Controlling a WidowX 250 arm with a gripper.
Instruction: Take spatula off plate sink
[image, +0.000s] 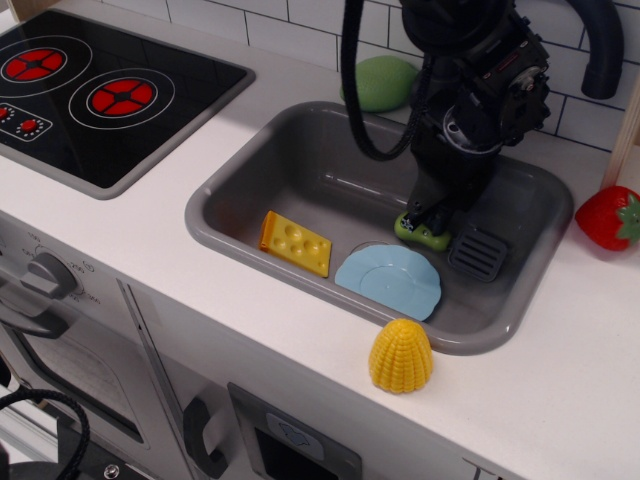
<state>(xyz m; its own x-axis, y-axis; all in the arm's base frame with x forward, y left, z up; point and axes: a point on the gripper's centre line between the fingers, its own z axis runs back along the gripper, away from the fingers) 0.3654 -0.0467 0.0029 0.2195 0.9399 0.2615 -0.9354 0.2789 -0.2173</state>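
The spatula lies on the floor of the grey sink, just right of the light-blue plate and off it. Its lime-green handle points left and its dark slotted blade points right. My gripper comes straight down from above, with its fingertips closed on the top of the handle. The plate sits empty at the sink's front wall.
A yellow cheese wedge lies in the sink left of the plate. A yellow corn cob stands on the counter in front. A green lump sits behind the sink, a strawberry at the right, and the black stovetop at the left.
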